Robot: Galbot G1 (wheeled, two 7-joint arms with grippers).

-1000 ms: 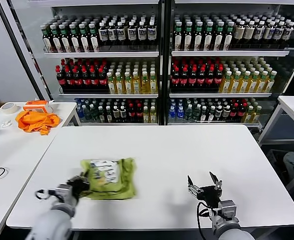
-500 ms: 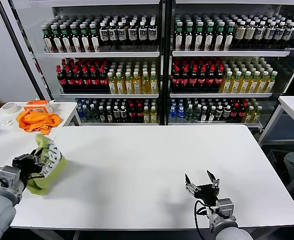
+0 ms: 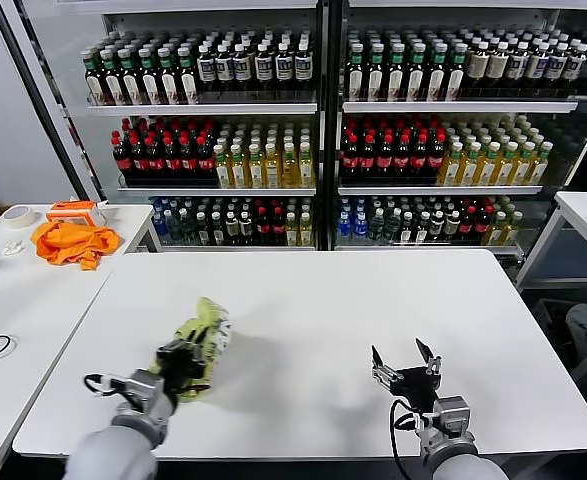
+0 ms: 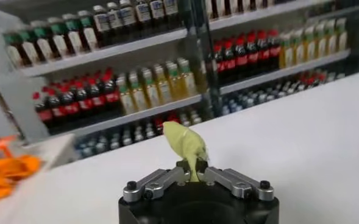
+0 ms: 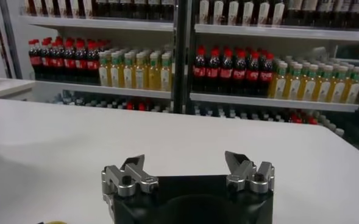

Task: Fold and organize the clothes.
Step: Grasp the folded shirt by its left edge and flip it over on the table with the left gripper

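Over the table's near-left part: the T-shirt (image 3: 203, 342) is held bunched, lifted off the white table (image 3: 393, 300).
Left gripper (image 3: 178, 362): clamped on a pinch of the shirt's cloth.
Direction: the bundle rises up and away from the jaws; its long axis runs the same way.
Right gripper (image 3: 405, 362): spread wide, empty, well apart from the shirt; the left arm is the nearer.
Material: soft yellow-green cotton, crumpled, white print showing.

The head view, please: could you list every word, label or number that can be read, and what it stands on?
None can be read.
Bottles on the shelves: labels too small to read.
T-shirt, held by the left gripper: white print, bunched up, unreadable.
Orange box on the side table: no legible text.
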